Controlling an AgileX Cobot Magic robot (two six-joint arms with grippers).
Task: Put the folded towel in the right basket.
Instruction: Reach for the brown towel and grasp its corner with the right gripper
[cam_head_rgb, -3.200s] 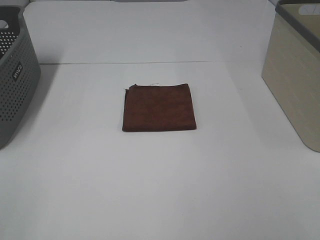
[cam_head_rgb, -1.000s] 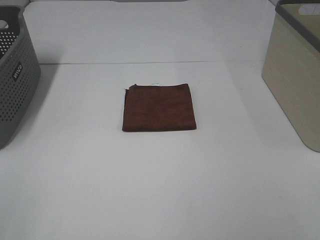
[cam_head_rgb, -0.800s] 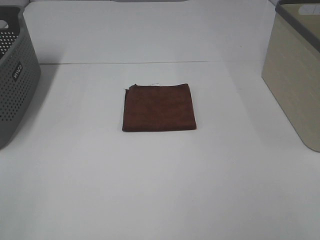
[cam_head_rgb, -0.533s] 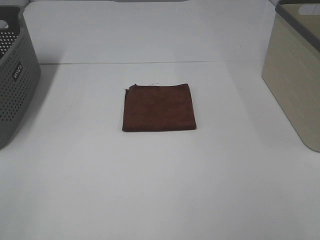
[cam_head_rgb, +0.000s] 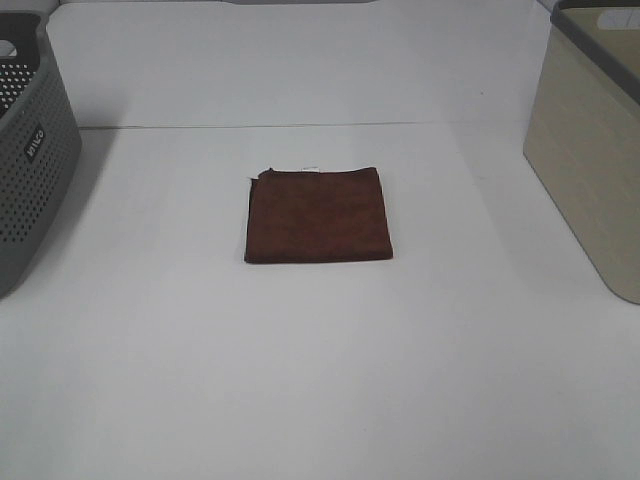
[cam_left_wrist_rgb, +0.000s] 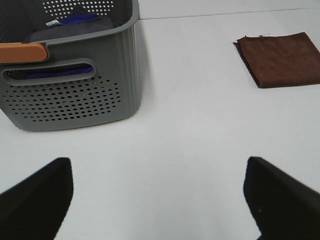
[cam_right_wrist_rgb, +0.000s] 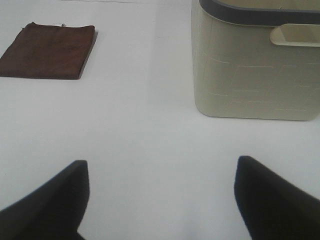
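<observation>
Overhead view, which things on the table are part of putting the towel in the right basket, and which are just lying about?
Part of the job: brown folded towel, mid-table; beige basket, right side.
Just lying about: grey perforated basket, left side; purple cloth inside it.

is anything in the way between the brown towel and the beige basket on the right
Nothing visible. Only bare white table runs from the folded brown cloth towel to the tall beige plastic basket, and the right wrist view shows bare table between the open right hand and the towel too.
</observation>
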